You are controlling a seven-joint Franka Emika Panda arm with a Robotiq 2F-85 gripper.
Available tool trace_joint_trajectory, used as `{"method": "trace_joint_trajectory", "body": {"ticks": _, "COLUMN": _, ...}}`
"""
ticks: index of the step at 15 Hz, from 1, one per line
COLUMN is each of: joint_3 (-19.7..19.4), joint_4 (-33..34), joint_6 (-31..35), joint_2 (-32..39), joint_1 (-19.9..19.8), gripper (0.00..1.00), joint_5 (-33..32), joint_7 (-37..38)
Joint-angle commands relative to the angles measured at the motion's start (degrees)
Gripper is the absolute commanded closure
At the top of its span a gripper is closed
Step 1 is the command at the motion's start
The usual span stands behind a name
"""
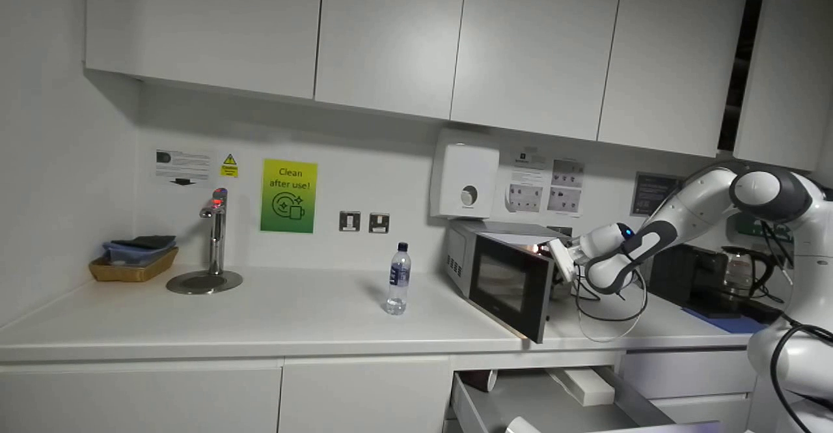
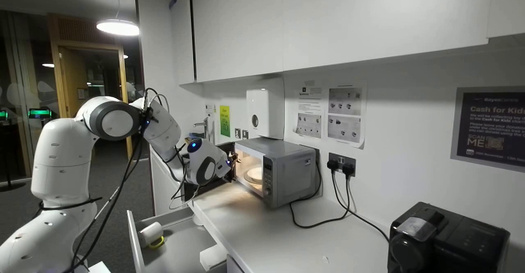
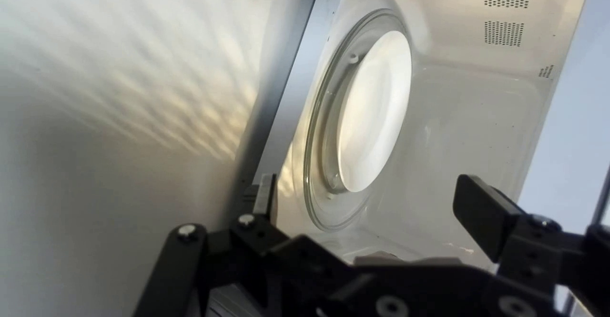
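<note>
My gripper is open, with wide-spread black fingers and nothing between them in the wrist view. It is at the front opening of a silver microwave, and it shows small in an exterior view. The microwave door stands open, and a light is on inside. A white plate or shallow bowl sits on the glass turntable, beyond the fingertips and apart from them. The plate also shows in an exterior view. In an exterior view, the door partly hides the fingers.
A water bottle stands on the counter by the microwave. Below, an open drawer holds a white mug and a white box. A black coffee machine, cables and overhead cupboards are nearby.
</note>
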Motion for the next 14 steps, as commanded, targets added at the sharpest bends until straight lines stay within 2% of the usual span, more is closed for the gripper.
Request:
{"method": "trace_joint_trajectory", "body": {"ticks": 1, "joint_3": -1.7, "joint_4": 2.3, "joint_6": 0.0, "joint_2": 2.5, "joint_1": 1.0, "gripper": 0.00, "joint_5": 0.7, "joint_7": -3.1}}
{"method": "trace_joint_trajectory", "body": {"ticks": 8, "joint_3": -6.0, "joint_4": 4.0, "joint_6": 0.0, "joint_2": 5.7, "joint_1": 4.7, "gripper": 0.00, "joint_5": 0.3, "joint_7": -6.8}}
{"method": "trace_joint_trajectory", "body": {"ticks": 14, "joint_3": -6.2, "joint_4": 4.3, "joint_6": -0.4, "joint_2": 7.6, "joint_1": 5.2, "gripper": 0.00, "joint_5": -4.4, "joint_7": -13.7}}
